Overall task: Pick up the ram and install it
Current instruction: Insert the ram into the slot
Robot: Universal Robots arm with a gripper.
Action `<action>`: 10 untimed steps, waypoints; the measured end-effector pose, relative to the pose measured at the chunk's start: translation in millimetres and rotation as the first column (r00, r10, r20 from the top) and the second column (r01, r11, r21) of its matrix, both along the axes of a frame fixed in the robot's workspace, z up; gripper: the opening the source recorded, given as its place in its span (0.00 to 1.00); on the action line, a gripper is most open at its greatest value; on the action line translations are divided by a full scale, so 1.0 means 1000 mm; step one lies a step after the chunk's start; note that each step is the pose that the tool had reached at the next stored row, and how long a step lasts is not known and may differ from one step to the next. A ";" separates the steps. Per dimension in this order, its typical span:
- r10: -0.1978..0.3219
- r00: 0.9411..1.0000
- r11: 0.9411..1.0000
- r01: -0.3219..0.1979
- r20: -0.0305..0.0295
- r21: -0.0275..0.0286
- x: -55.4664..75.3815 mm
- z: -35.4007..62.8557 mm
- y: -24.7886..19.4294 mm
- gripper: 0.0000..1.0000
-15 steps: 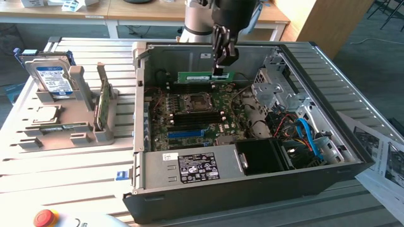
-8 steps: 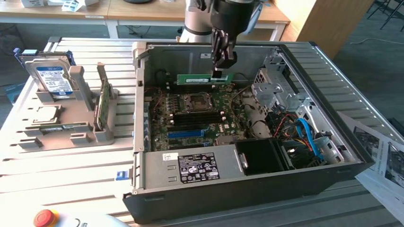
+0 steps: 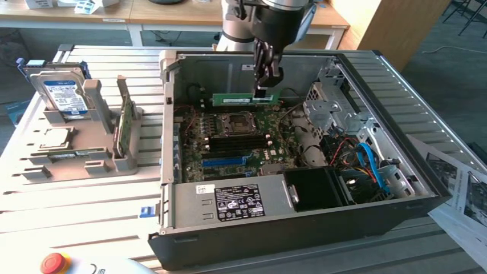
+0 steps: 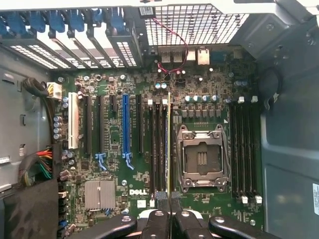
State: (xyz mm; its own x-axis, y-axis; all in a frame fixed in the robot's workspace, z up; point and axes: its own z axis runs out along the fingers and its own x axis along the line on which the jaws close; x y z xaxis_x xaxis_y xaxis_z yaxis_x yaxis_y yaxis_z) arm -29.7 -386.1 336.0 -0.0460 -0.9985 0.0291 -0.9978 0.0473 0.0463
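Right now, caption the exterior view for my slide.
Robot gripper holds the long thin green ram stick over the green motherboard inside the open black computer case.

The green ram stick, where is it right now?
In the exterior view, the tool holds the ram inside the open computer case, well above the motherboard, over the ram slots on the near side of the CPU socket.

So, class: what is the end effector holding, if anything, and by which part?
The end effector grips the ram by its upper edge, near the end toward the exterior view's right.
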 end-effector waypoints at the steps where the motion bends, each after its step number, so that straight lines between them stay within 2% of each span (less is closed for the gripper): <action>1: 0.000 1.000 1.000 0.000 0.000 0.000 0.000 -0.0015 0.0000 0.12; 10: 0.000 1.000 1.000 0.000 0.000 0.000 -0.001 -0.0175 0.0001 0.12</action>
